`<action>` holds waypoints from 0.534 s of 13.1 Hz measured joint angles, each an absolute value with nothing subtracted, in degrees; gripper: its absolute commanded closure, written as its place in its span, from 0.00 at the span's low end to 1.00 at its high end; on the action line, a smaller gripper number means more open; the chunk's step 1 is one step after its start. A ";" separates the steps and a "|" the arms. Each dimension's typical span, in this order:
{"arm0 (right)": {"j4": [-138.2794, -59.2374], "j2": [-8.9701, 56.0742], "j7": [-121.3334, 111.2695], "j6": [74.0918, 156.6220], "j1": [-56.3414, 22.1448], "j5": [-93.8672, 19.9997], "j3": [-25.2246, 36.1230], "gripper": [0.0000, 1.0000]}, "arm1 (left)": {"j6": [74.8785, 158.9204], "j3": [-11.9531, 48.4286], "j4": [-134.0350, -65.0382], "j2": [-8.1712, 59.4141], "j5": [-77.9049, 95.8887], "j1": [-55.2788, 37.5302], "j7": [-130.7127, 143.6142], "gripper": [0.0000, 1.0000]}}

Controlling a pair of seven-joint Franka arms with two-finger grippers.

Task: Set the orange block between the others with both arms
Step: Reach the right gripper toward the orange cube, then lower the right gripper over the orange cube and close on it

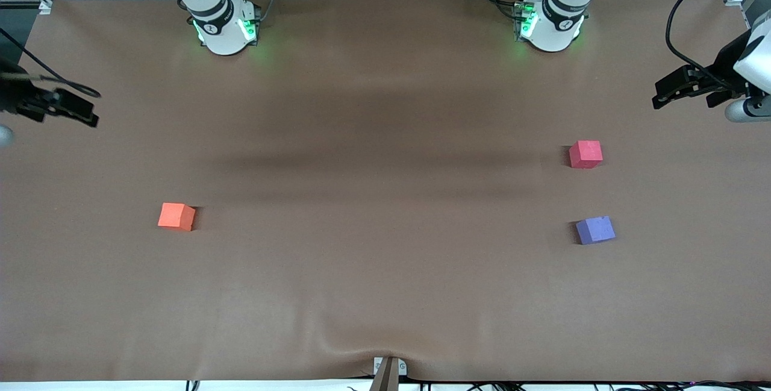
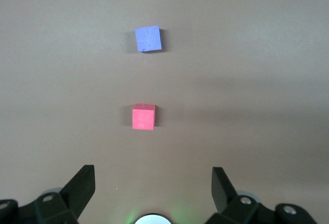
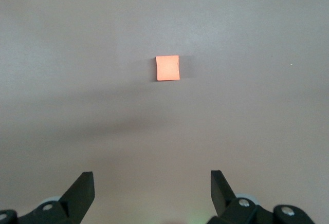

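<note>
Front view is showing 3 foam cubes lying on the brown table [image 1: 385,108], well apart from both grippers. The orange block [image 1: 176,216] is sitting toward the right arm's end of the table, alone, with nothing touching it. The red-pink cube [image 1: 585,154] and the purple-blue cube [image 1: 595,230] are sitting toward the left arm's end, the purple-blue one lying nearer to the front camera than the red-pink one, with bare table showing between the 2.

The left gripper [image 1: 662,97] is hanging in the air over the table's edge at the left arm's end, released and grasping nothing. In the left wrist view its 2 fingers [image 2: 82,185] are standing wide apart, with the red-pink cube [image 2: 143,117] and the purple-blue cube [image 2: 148,39] lying on the table below, in line with each other.

The right gripper [image 1: 84,111] is hanging over the table's edge at the right arm's end, likewise released and empty. In the right wrist view its fingers [image 3: 81,188] are spreading wide, and the orange block [image 3: 167,68] is lying flat on the table below them, untouched.
</note>
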State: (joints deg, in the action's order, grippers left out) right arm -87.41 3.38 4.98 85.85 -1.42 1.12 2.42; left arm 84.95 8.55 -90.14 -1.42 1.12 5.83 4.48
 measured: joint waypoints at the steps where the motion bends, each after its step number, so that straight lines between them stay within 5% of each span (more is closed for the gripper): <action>1: -89.92 3.67 4.98 88.52 -1.43 1.12 2.42 0.00 | 84.94 8.56 -90.16 -1.40 1.12 5.83 4.48 0.00; 7: -105.81 8.92 5.01 110.80 -1.41 1.13 2.43 0.00 | 84.94 8.58 -90.21 -1.29 1.12 5.84 4.37 0.00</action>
